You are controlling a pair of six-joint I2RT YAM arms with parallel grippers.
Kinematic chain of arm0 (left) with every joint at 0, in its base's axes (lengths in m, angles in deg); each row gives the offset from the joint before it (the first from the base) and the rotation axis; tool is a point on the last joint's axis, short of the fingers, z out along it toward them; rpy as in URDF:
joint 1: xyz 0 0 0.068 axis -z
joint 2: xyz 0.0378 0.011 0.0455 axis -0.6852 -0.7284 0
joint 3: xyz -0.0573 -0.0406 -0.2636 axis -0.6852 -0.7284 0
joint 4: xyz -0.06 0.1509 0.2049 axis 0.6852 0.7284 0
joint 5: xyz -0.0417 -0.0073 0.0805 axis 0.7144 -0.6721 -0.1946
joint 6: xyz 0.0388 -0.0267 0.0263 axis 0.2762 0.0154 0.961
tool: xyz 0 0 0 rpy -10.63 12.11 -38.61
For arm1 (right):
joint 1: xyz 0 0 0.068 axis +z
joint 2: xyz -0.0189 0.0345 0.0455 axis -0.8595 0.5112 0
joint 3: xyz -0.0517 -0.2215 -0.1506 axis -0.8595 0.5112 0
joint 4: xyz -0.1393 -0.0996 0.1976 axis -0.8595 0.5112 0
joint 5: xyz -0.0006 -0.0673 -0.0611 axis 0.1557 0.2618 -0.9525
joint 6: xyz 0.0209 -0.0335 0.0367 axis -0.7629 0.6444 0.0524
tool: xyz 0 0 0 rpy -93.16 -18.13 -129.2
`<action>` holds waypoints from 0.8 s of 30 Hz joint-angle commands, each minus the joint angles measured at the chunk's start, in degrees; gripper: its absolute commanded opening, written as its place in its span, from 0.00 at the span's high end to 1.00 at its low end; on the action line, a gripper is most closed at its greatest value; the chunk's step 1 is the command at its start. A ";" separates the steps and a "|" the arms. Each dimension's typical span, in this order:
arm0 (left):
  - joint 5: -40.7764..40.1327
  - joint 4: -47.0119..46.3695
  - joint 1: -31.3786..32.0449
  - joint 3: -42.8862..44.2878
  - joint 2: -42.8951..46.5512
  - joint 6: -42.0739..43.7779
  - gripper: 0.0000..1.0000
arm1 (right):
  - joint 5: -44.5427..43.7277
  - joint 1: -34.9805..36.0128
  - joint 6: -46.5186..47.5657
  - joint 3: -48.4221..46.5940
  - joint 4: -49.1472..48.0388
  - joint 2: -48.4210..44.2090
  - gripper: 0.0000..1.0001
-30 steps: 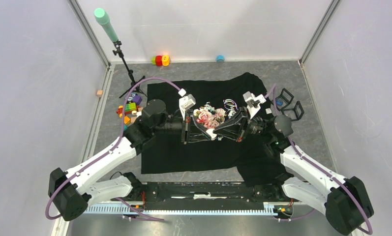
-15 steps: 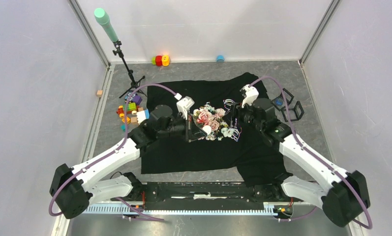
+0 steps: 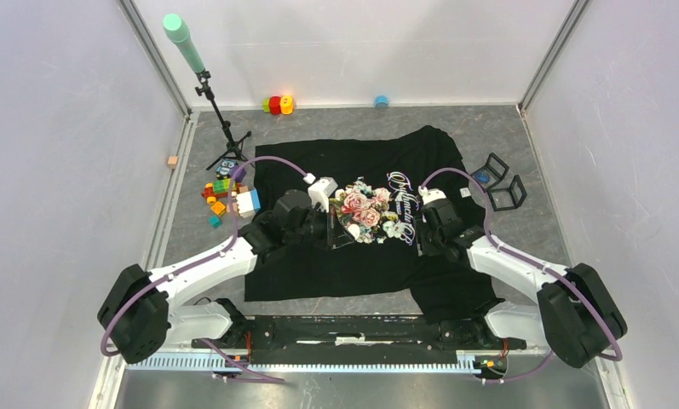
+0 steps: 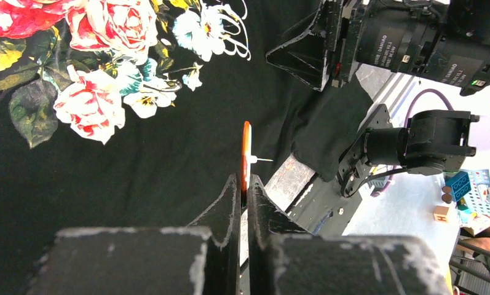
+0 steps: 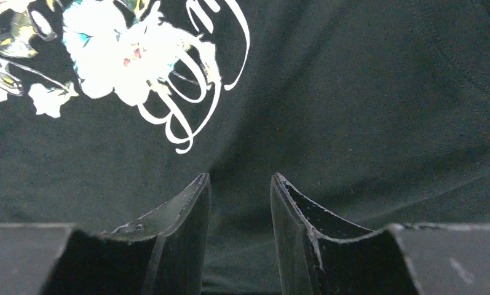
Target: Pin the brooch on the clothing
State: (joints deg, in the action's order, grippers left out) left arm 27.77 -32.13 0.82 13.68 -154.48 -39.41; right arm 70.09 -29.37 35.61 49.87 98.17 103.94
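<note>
The clothing, a black T-shirt (image 3: 353, 264), lies spread on the grey floor, with a rose print (image 3: 365, 209) and white lettering (image 3: 404, 204) on its chest. My left gripper (image 4: 243, 181) is shut on the brooch (image 4: 246, 147), a thin orange disc seen edge-on, its pin pointing right well above the black cloth (image 4: 138, 184). In the top view this gripper (image 3: 342, 230) sits at the print's lower left edge. My right gripper (image 5: 239, 179) stands open low over plain black fabric (image 5: 353, 123), below the lettering (image 5: 193, 104), with nothing between its fingers. From above the right gripper (image 3: 421, 232) is beside the lettering.
A tripod (image 3: 221, 128) with a green cylinder (image 3: 182, 38) stands at the back left. Coloured toy blocks (image 3: 225, 192) lie left of the shirt, black frames (image 3: 502, 181) to its right. Small toys (image 3: 278, 104) and a blue piece (image 3: 381, 100) sit by the back wall.
My right gripper has opened, come down low over the shirt and drawn back toward the near side. The shirt still lies flat, lettering showing. The left gripper stays shut on the brooch.
</note>
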 commanded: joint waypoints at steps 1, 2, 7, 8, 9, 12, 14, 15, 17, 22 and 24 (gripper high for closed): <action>0.93 -6.05 0.34 -0.55 -1.27 -2.09 0.98 | -0.07 0.13 0.33 0.70 -5.32 1.79 0.55; 0.98 -6.41 0.48 -0.72 -1.40 -2.14 0.98 | 0.24 0.16 0.36 0.81 -5.78 1.94 0.55; 0.59 -6.73 0.65 -0.92 -2.49 -2.15 0.98 | 1.45 0.17 0.11 1.62 -7.40 2.88 0.55; 0.50 -6.73 0.66 -0.92 -2.75 -2.19 0.98 | 1.98 0.17 -0.05 2.05 -8.12 2.93 0.55; 0.39 -6.73 0.73 -0.88 -3.01 -2.18 0.98 | 2.59 0.16 -0.14 2.62 -8.78 2.92 0.56; 0.28 -6.73 0.84 -0.83 -3.41 -2.03 0.98 | 3.10 0.17 -0.33 3.62 -10.31 3.01 0.59; 0.47 -6.64 1.01 -0.77 -3.81 -1.94 0.98 | 3.02 0.13 -0.50 4.06 -10.68 3.28 0.64; 0.47 -6.66 1.01 -0.71 -3.93 -1.96 0.98 | 3.03 0.17 -0.49 4.20 -10.85 3.49 0.69; 0.54 -6.64 1.19 -0.53 -4.21 -1.87 0.98 | 3.13 0.17 -0.43 4.44 -11.03 3.78 0.77; -0.59 -6.06 1.84 0.30 -5.23 -1.14 0.98 | 3.47 0.16 -0.74 5.03 -10.90 3.53 0.94; -1.58 -5.39 2.30 0.97 -6.08 -0.77 0.98 | 3.32 0.17 -0.85 5.15 -10.55 2.69 0.99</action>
State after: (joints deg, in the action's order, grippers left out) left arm 28.03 -36.35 2.20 13.09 -159.18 -40.05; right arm 72.32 -29.37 35.44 53.47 86.85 106.85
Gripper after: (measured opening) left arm 0.047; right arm 0.051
